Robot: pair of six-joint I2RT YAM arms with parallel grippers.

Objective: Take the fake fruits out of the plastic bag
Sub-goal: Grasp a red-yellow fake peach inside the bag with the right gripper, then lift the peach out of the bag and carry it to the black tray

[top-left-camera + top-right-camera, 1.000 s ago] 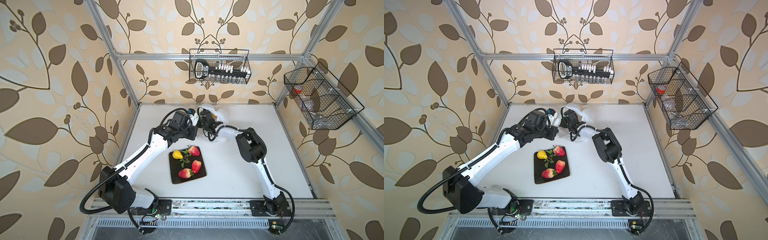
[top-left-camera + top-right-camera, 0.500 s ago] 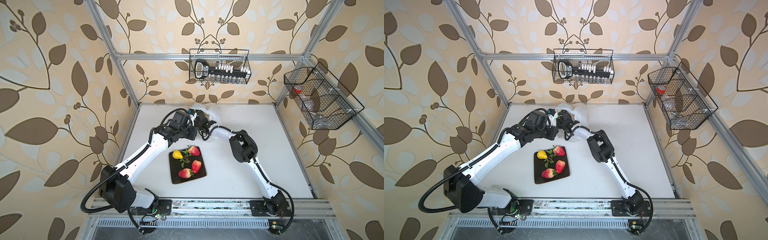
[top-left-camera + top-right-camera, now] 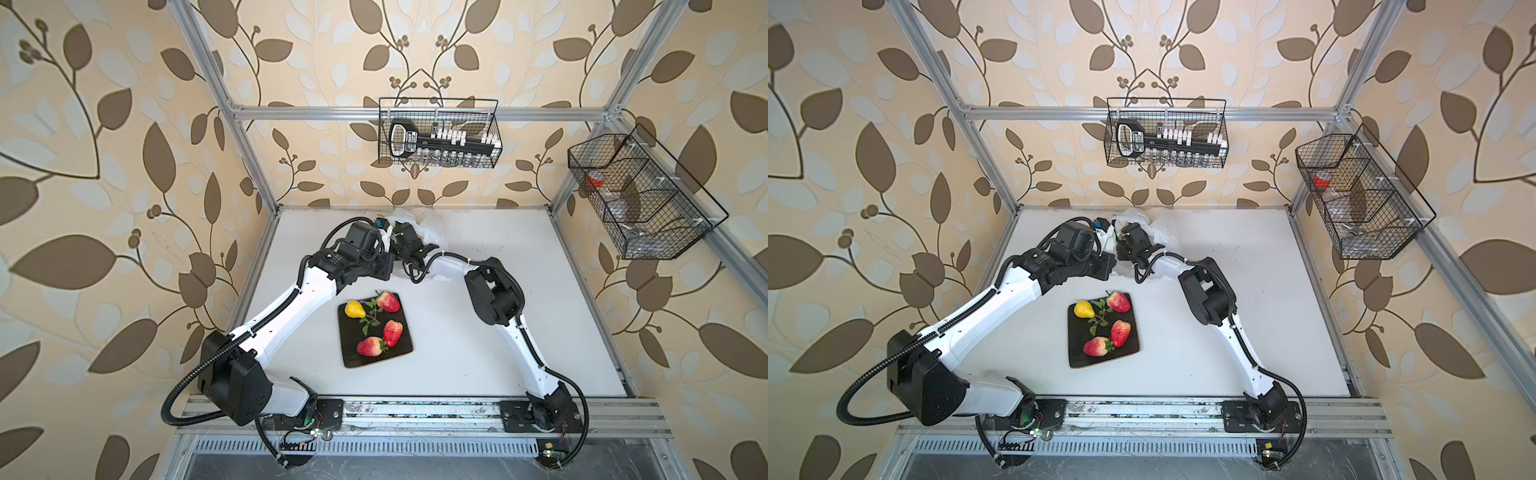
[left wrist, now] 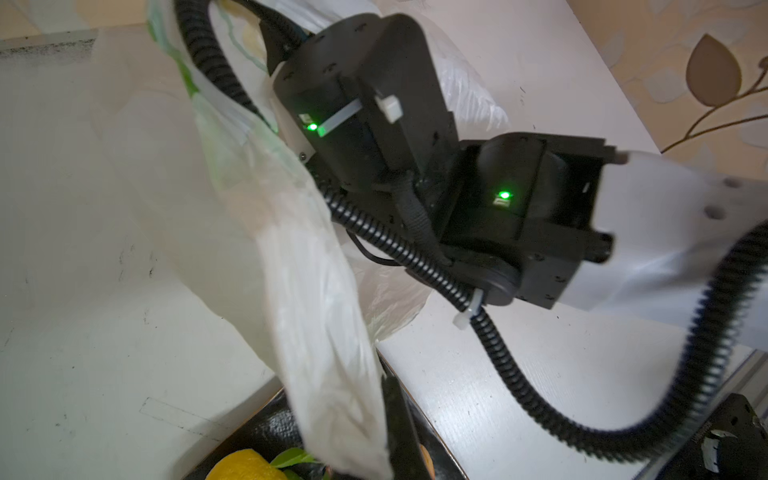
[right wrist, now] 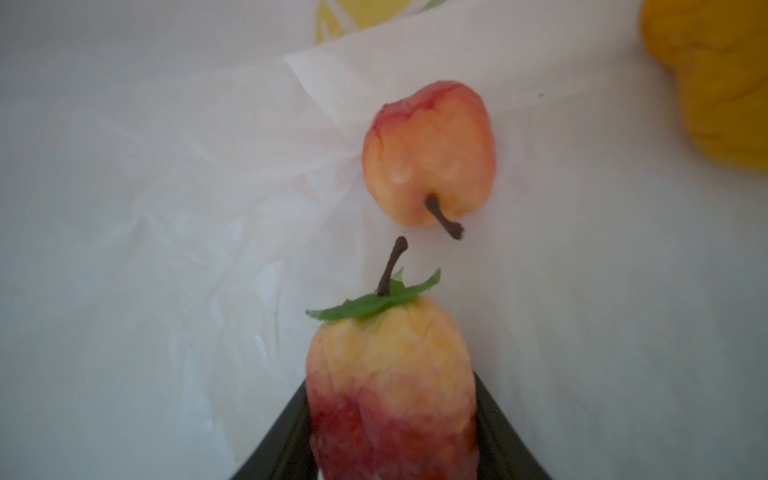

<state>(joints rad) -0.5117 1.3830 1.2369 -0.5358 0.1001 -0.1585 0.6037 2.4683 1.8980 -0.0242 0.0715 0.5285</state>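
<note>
Now, plastic bag (image 3: 432, 226) at the back of the table (image 3: 478, 332), crowded from both sides — left gripper (image 4: 380, 436) pinched tight on its film. The black tray (image 3: 353, 359) holds a pear (image 3: 354, 309), three strawberries (image 3: 392, 332) and a sprig (image 3: 371, 318). Inside the bag (apple (image 5: 430, 153) just beyond), right gripper (image 5: 390, 382) squeezes a pale strawberry (image 5: 386, 353) — jaws half-wide.

The left arm (image 3: 291, 307) and right arm (image 3: 494, 295) are crowding the plastic bag (image 3: 432, 224) at the rear, the black tray (image 3: 351, 351) is occupying the middle, and the worktop (image 3: 540, 332) is lying open rightward.
</note>
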